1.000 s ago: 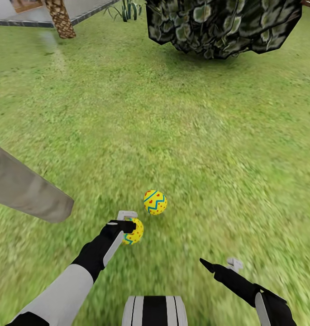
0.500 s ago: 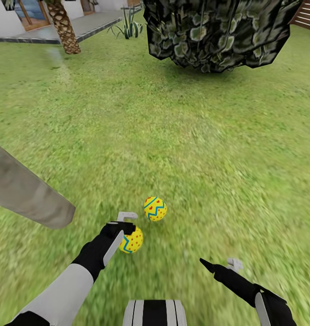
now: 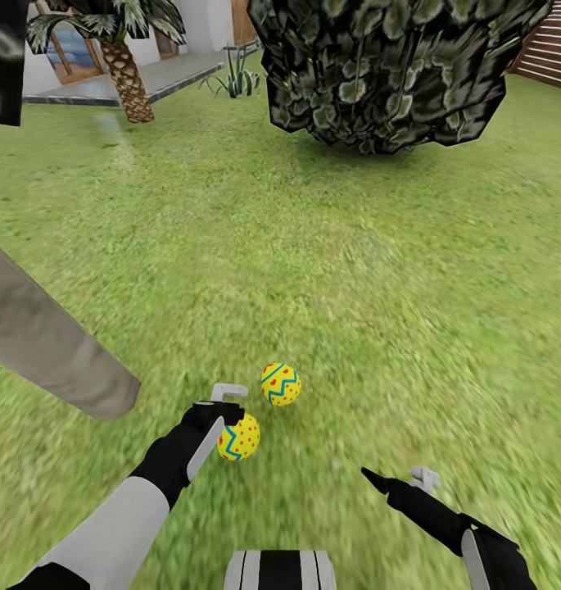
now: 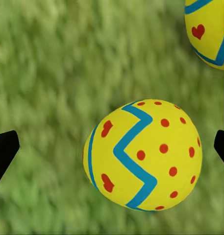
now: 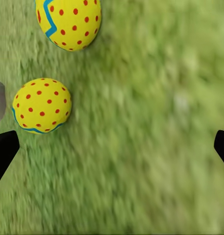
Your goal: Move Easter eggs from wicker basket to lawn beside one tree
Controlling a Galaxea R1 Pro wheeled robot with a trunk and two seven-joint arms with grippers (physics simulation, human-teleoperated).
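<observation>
Eggs lie on the lawn [image 3: 354, 270]: the dotted egg [image 3: 239, 437] sits loose between the spread left gripper [image 3: 224, 407] fingers, the zigzag egg [image 3: 281, 383] just beyond; right gripper [image 3: 399, 479] spread, empty; grey trunk [image 3: 47, 344] nearby

Two bright yellow eggs sit on the mottled green lawn [image 3: 354, 270]. The nearer egg [image 3: 238, 437] is yellow with red dots and a blue zigzag band; close up, that nearer egg [image 4: 142, 154] also shows blue edging and a couple of red blotches. The farther egg [image 3: 280, 383] is yellow with blue zigzags and small red marks, one shaped like a heart. The left gripper [image 3: 223, 403] is black with a pale grey part. The tree trunk [image 3: 51, 340] is pale grey; the foliage [image 3: 395, 65] is dark with pale speckles. The palm trunk [image 3: 126, 82] is scaly brown.
</observation>
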